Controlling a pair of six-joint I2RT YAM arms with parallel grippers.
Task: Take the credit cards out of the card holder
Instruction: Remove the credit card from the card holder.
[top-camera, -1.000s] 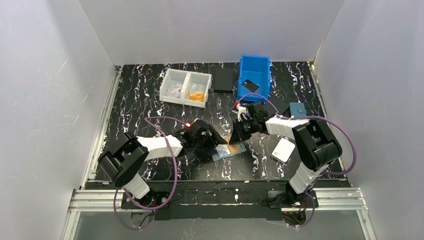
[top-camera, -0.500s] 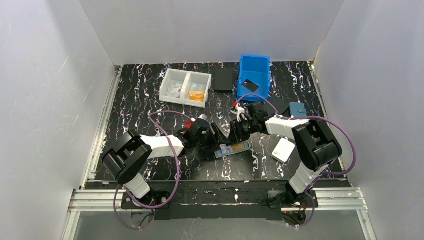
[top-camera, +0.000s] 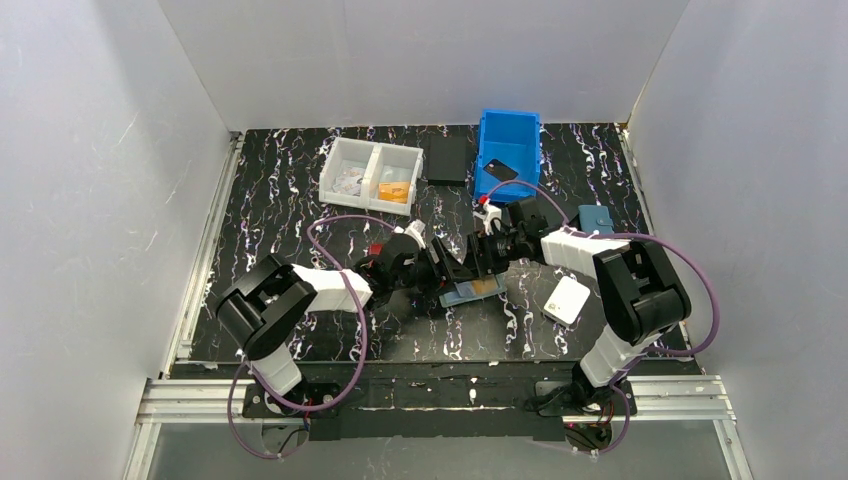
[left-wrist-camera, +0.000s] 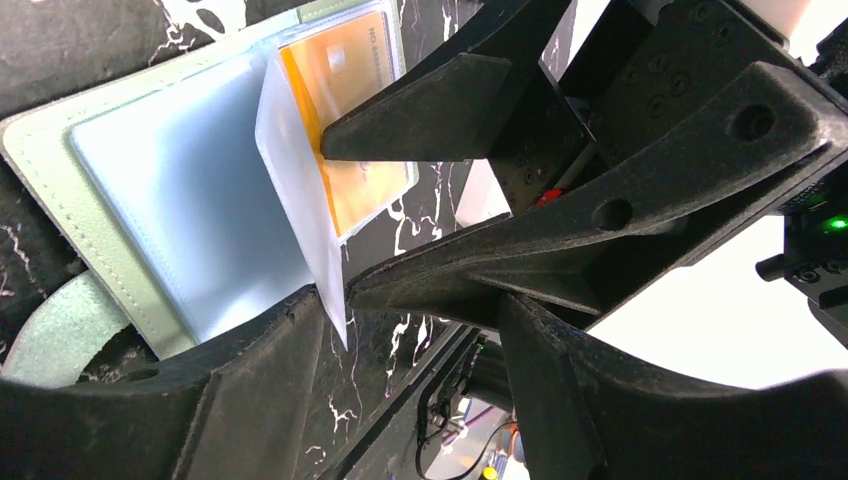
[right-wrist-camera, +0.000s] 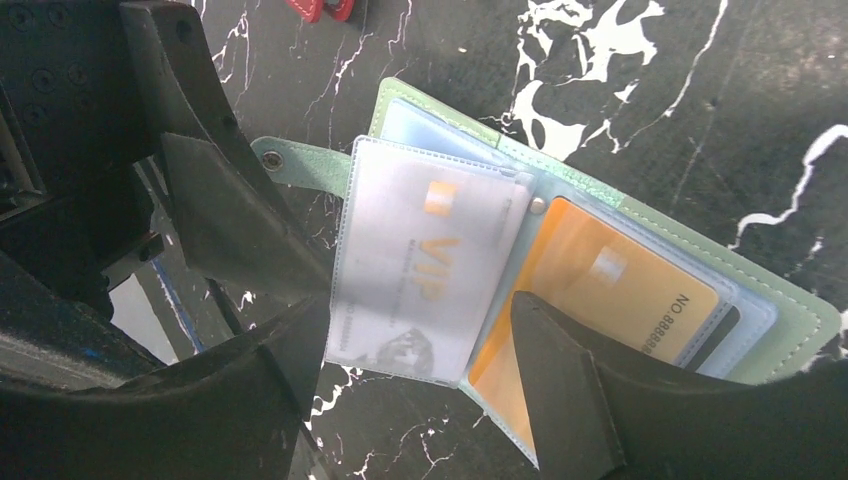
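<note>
On the black desk (top-camera: 270, 200) the card holder (right-wrist-camera: 800, 325) lies open, left gripper (left-wrist-camera: 410, 310) and right gripper (right-wrist-camera: 415, 305) spread over it; best pinch the edge of the clear sleeve.

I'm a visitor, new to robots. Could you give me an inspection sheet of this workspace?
Surface: black marbled table.
Job's things: green card holder lies open; orange card in its pocket; VIP card in a clear sleeve; black card in the blue bin.
Clutter: white tray, black pad, white wallet, blue wallet.
Grippers: left gripper and right gripper open over the holder.
Cables: purple cables loop off both arms.
Surroundings: plain white walls.
</note>
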